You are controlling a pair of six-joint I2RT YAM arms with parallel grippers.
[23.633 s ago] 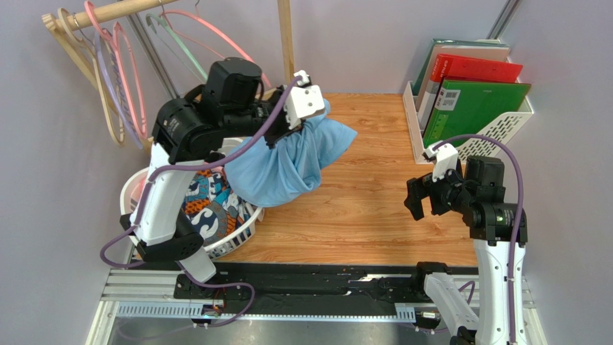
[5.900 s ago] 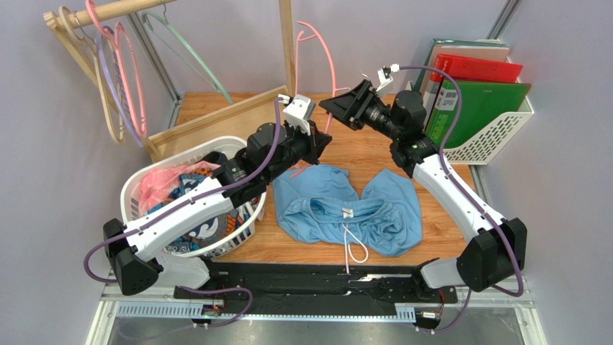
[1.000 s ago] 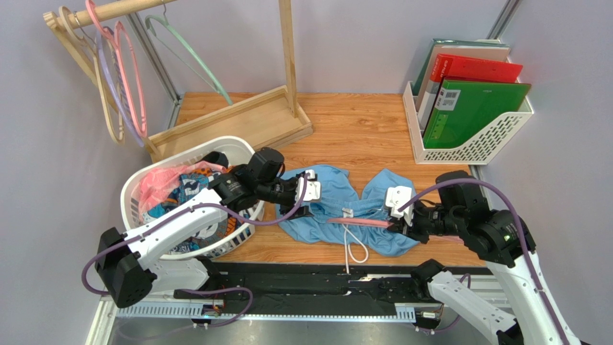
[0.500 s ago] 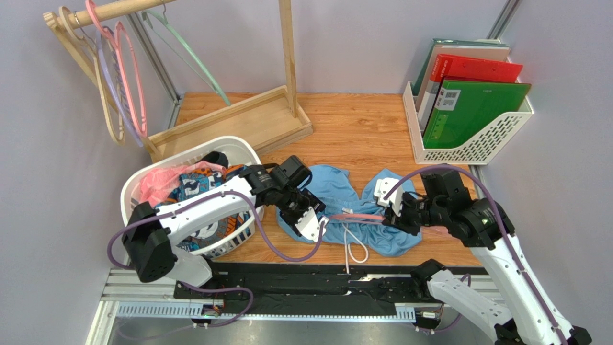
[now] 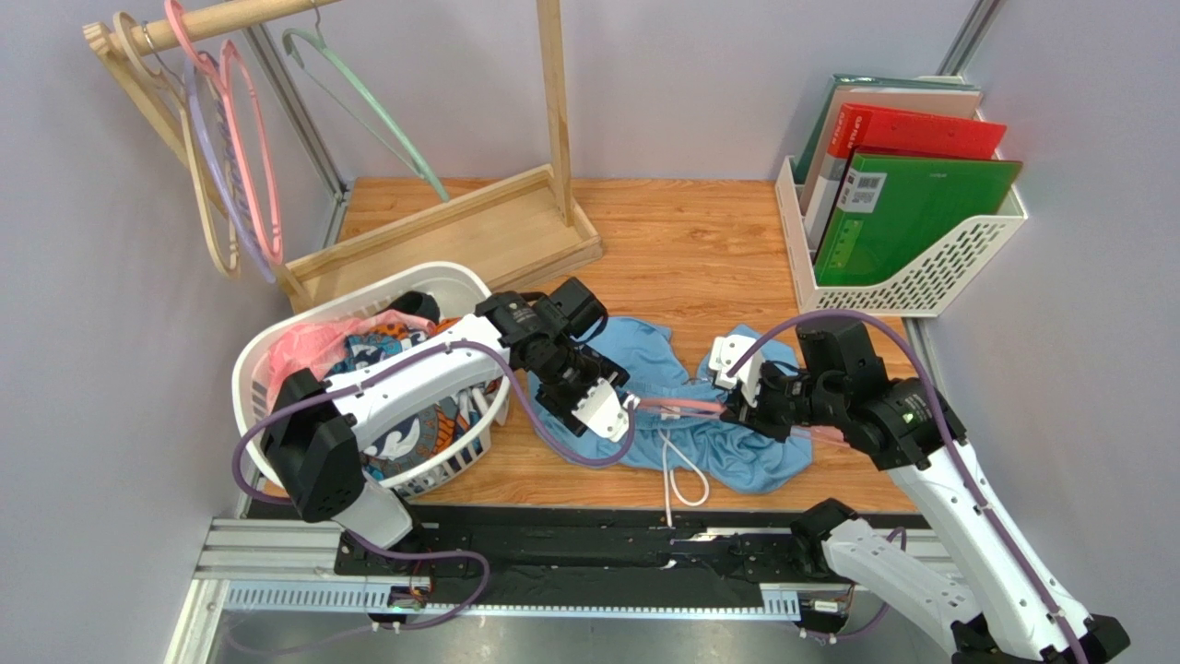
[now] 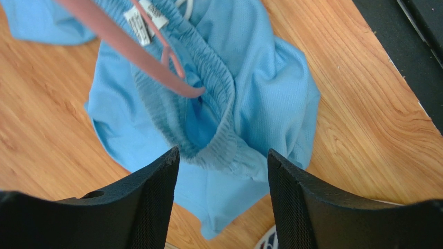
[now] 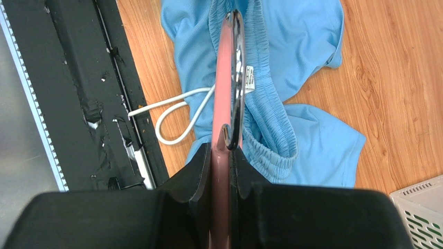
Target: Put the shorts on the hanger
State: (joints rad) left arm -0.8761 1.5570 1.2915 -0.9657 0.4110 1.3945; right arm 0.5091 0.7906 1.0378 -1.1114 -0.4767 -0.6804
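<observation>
**A:** Where are the light blue soft fabric shorts (image 5: 648, 353) lying?

**B:** They are lying spread on the wooden table (image 5: 693, 249), at the middle of its near edge. The elastic waistband is gaping open and facing up (a small white label (image 6: 140, 18) is showing inside it). The long white drawstring (image 7: 166, 101) is looping out toward the near edge.

**A:** And the thin salmon-pink hanger (image 7: 220, 93)?

**B:** It is lying almost level above the shorts, running left to right across the waistband. The right gripper (image 7: 222, 155) is pinching it near its middle, by the silver metal hook (image 7: 237, 78), both fingers pressing tight against the pink bar. The hanger's rounded tip is sitting over the waistband opening. I cannot tell whether it is touching the fabric.

**A:** What is the left gripper (image 6: 222, 155) doing?

**B:** It is hovering over the left end of the waistband, just beside the hanger's tip. Its jaws are spreading wide and gripping nothing.

**A:** What else is sitting on the table?

**B:** A white plastic laundry basket (image 5: 263, 353) is standing at the near left corner, with pink and patterned cloth inside. A white perforated file holder (image 5: 921, 284) is standing at the far right corner, carrying red and green folders. A pale wooden rack base (image 5: 457, 235) is occupying the far left corner.
</observation>
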